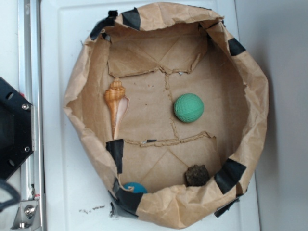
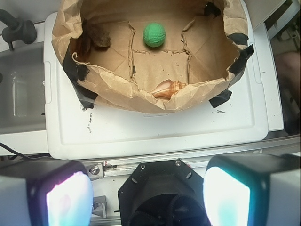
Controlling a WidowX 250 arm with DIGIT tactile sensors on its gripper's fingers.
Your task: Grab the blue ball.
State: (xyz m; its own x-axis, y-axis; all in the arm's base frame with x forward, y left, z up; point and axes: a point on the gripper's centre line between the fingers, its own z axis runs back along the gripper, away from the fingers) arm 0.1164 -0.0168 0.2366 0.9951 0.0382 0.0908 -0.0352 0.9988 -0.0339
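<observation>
The blue ball is a small teal ball in the front-left corner of the brown paper bin; the bin's folded rim and black tape cover its lower half. The bin's near rim hides it in the wrist view. My gripper is open, and its two pale fingertips stand wide apart with nothing between them. It hovers over the black arm base, outside the bin and well short of its near rim. The exterior view does not show the gripper.
Inside the bin lie a green dimpled ball in the middle, a tan conch shell by the left wall and a dark brown lumpy chunk at the front. The bin stands on a white lid. A metal rail runs along the left.
</observation>
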